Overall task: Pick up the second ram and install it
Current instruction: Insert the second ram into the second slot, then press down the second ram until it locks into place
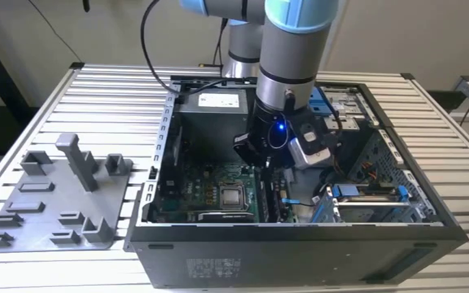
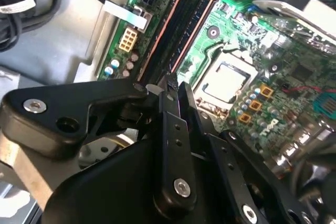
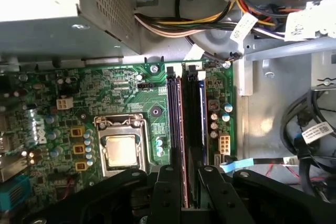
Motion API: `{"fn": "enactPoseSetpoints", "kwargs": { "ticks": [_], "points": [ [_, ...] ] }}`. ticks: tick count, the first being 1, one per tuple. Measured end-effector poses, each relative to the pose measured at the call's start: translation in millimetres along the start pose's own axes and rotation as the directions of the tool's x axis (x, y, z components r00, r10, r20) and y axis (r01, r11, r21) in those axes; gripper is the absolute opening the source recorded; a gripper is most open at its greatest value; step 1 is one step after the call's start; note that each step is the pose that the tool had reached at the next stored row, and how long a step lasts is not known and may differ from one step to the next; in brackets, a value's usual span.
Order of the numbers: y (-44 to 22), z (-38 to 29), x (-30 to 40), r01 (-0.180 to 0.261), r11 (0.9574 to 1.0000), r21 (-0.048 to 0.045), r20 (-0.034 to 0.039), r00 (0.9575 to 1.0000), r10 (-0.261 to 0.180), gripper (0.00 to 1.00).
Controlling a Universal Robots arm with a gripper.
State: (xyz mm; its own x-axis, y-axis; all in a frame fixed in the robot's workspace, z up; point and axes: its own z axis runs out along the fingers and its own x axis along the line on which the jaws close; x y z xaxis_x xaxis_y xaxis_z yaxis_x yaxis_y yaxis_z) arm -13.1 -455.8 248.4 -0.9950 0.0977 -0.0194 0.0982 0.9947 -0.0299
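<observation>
The second ram (image 3: 181, 124) is a long, thin, dark stick standing on edge in the motherboard's memory slots, on the side nearer the silver processor (image 3: 122, 150). My gripper (image 3: 185, 174) is down inside the open computer case (image 1: 300, 235), its black fingers (image 3: 168, 192) part open around one end of that stick. In the second wrist view the same ram (image 2: 193, 31) runs away from the gripper (image 2: 173, 90) beside the processor (image 2: 226, 82). A second dark stick (image 3: 197, 114) stands in the neighbouring slot. In the exterior view the gripper (image 1: 267, 163) hangs over the board.
A grey holder plate (image 1: 55, 201) with upright blocks lies on the slatted table to the exterior view's left of the case. Inside the case are the power supply (image 1: 214, 101), bundled cables (image 3: 210, 19) and a drive cage (image 1: 365, 198) close to the arm.
</observation>
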Motion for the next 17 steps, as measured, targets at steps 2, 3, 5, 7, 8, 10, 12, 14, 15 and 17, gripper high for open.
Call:
{"fn": "enactPoseSetpoints", "kwargs": {
  "ticks": [2, 3, 5, 7, 8, 10, 12, 14, 15, 17],
  "points": [
    [0.1, 0.1, 0.0, 0.0, 1.0, -0.0004, -0.0001, 1.0, 0.0, 0.22],
    [0.1, 0.1, 0.0, 0.0, 1.0, -0.0006, -0.0001, 1.0, 0.0, 0.22],
    [0.0, 0.0, 0.0, 0.0, 1.0, -0.0005, -0.0001, 1.0, 0.0, 0.19],
    [0.1, 0.0, 0.0, 0.0, 1.0, -0.0006, -0.0001, 1.0, 0.0, 0.11],
    [0.1, 0.0, 0.0, 0.0, 1.0, -0.0007, -0.0001, 1.0, 0.0, 0.11],
    [0.1, 0.0, 0.0, 0.0, 1.0, -0.0008, -0.0002, 1.0, 0.0, 0.11],
    [0.0, -0.1, 0.0, 0.0, 1.0, -0.0011, -0.0002, 1.0, 0.0, 0.11],
    [0.1, 0.0, 0.0, 0.0, 1.0, -0.0016, -0.0002, 1.0, 0.0, 0.11],
    [0.0, -0.1, 0.0, 0.0, 1.0, -0.0017, -0.0003, 1.0, 0.0, 0.11],
    [0.1, 0.0, 0.0, 0.0, 1.0, -0.0019, -0.0003, 1.0, 0.0, 0.11]
  ]
}}
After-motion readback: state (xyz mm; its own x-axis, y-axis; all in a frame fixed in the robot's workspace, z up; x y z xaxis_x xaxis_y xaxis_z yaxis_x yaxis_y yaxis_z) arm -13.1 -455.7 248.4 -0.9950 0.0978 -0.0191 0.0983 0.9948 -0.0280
